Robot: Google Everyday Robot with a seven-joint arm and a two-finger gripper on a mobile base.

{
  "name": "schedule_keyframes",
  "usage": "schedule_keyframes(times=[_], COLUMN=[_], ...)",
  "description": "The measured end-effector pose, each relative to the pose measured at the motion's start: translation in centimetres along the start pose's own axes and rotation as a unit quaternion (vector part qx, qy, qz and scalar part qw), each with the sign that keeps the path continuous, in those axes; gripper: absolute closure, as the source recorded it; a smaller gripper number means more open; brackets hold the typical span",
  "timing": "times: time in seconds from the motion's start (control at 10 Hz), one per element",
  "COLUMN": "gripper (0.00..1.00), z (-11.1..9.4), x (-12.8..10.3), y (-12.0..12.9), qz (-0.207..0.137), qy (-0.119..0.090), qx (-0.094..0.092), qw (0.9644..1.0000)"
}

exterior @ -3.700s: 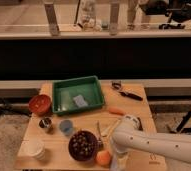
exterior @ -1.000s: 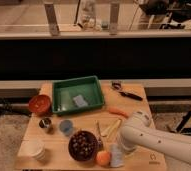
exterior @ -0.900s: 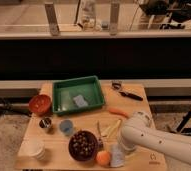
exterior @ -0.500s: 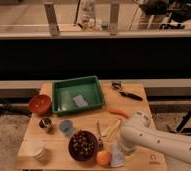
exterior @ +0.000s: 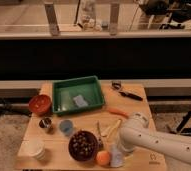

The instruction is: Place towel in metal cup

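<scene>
Wooden surface (exterior: pixel 139 107), dark wall behind. Towel (exterior: pixel 117 160) lies at the front edge, just beside an orange fruit (exterior: pixel 103 157), well apart from the metal cup (exterior: pixel 45 123). White arm (exterior: pixel 154 142) enters from the right, elbow raised; claw (exterior: pixel 115 149) points down over the towel, fingers apart.

End effector (exterior: pixel 116 155) front centre, metal cup (exterior: pixel 45 123) left

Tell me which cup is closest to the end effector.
The blue cup, right of the metal cup; the end effector is at the table's front edge.
</scene>
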Motion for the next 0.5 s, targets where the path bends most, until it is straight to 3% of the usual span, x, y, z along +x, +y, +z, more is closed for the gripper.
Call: schedule_keyframes(times=[0.3, 0.5], gripper=[0.2, 0.25], z=[0.68, 1.11], x=[-0.25, -0.31], y=[-0.02, 0.0], qz=[0.001, 0.002], qy=[-0.004, -0.006], qx=[-0.003, -0.006], qw=[1.0, 1.0])
